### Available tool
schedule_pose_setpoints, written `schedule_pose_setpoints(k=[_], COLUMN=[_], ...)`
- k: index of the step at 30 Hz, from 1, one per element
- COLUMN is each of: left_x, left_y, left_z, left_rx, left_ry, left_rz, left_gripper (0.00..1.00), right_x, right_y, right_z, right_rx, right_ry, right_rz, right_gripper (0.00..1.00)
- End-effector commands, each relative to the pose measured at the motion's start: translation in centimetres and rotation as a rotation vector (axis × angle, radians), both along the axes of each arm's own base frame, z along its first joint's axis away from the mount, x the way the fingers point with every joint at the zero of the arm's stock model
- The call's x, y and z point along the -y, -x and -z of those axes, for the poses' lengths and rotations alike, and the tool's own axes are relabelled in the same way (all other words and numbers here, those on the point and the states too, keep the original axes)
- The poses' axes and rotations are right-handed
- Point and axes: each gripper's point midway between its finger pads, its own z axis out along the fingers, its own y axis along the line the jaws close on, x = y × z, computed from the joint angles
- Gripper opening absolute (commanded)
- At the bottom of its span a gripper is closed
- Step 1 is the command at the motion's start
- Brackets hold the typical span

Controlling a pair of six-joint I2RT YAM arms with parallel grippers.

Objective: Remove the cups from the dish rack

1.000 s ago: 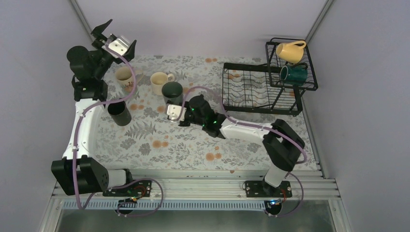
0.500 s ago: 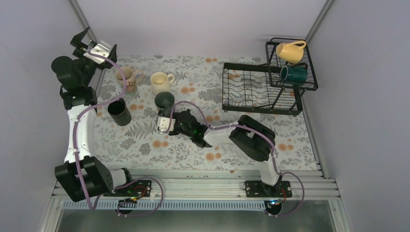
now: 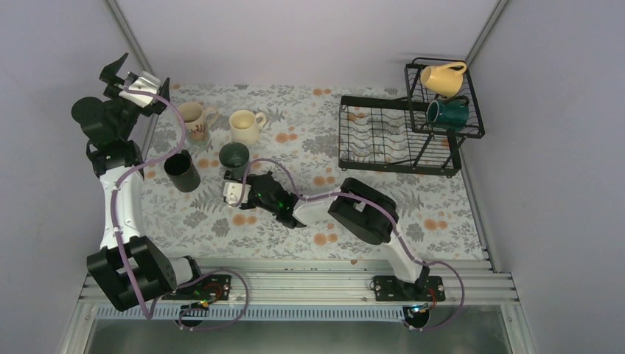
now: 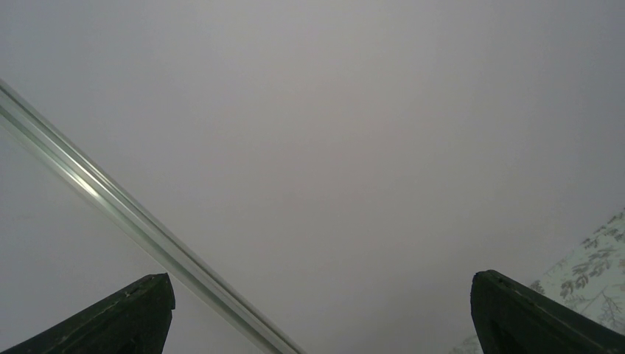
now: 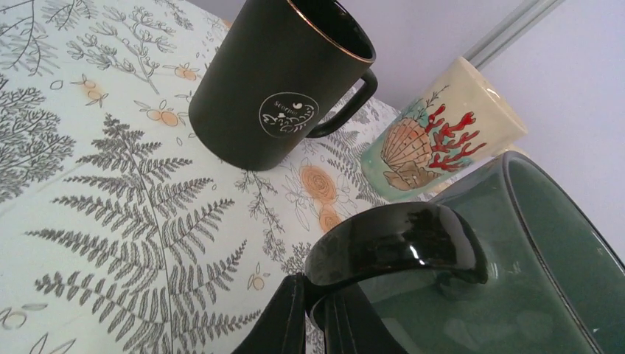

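My right gripper (image 3: 234, 178) is shut on the handle (image 5: 398, 247) of the dark grey-green mug (image 3: 234, 156), which is low over the floral cloth; the mug also shows in the right wrist view (image 5: 538, 273). The black mug (image 3: 180, 171) (image 5: 284, 81) stands to its left. A cream mug with shell and coral print (image 3: 191, 118) (image 5: 435, 136) and a plain cream mug (image 3: 243, 125) stand behind. The yellow mug (image 3: 442, 77) and the dark teal mug (image 3: 446, 112) lie in the raised basket of the black dish rack (image 3: 376, 158). My left gripper (image 3: 121, 70) (image 4: 317, 317) is open and empty, raised at the far left and facing the wall.
Grey enclosure walls with aluminium corner posts (image 4: 110, 199) stand close behind and to the left. The rack's flat slotted tray (image 3: 354, 129) holds no mugs. A metal rail (image 3: 295, 284) runs along the near edge.
My right gripper has carried the grey-green mug left and nearer, away from the plain cream mug. My left arm has swung further left toward the wall.
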Motion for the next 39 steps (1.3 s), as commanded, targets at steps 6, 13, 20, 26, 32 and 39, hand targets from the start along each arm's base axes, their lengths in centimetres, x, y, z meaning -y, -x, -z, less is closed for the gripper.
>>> schedule_pose_setpoints(k=[6, 13, 20, 26, 32, 39], left_x=[0.2, 0.2, 0.3, 0.1, 0.0, 0.0], left_y=[1.6, 1.7, 1.7, 1.9, 2.0, 2.1], left_z=[-0.1, 0.1, 0.5, 0.6, 0.8, 0.5], left_rx=[0.03, 0.029, 0.024, 0.023, 0.018, 0.022], left_ry=[-0.005, 0.01, 0.012, 0.006, 0.009, 0.011], left_rz=[0.031, 0.04, 0.049, 0.046, 0.051, 0.059], left_gripper=[1.0, 1.0, 1.0, 1.0, 1.0, 1.0], right_x=[-2.9, -3.5, -3.9, -3.9, -3.7, -2.1], right_y=[-1.2, -1.5, -1.5, -1.5, -1.1, -0.3], right_z=[-1.2, 0.6, 1.8, 2.2, 2.1, 0.8], right_rx=[-0.016, -0.029, -0.04, -0.042, -0.06, -0.077], right_ry=[-0.079, -0.05, -0.029, -0.021, -0.006, 0.001], right_rz=[0.023, 0.033, 0.037, 0.042, 0.029, 0.037], right_gripper=[0.04, 0.04, 0.04, 0.14, 0.32, 0.49])
